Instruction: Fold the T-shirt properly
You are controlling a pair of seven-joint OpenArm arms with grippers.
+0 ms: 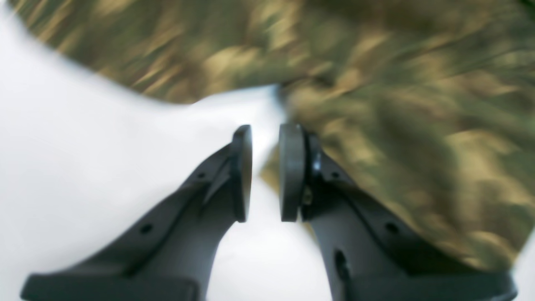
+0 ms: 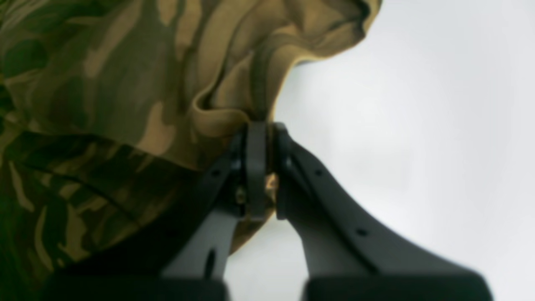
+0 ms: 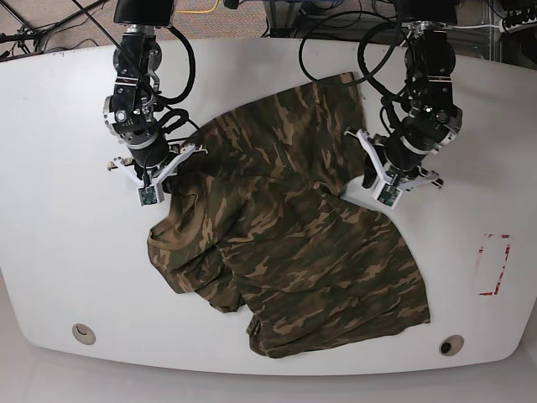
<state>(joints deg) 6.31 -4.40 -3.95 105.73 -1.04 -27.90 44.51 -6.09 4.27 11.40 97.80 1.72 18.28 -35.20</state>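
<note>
The camouflage T-shirt lies crumpled on the white table, bunched at its left side and spread toward the front right. My right gripper is shut on a fold of the shirt's edge, with tan inner cloth showing; in the base view it is at the shirt's upper left. My left gripper is open with a narrow gap and nothing between the pads. It hovers over bare table right at the shirt's edge, which is blurred. In the base view it is at the shirt's right edge.
A red rectangular mark is on the table at the right. Two round holes sit near the front edge. Cables run behind the arms at the back.
</note>
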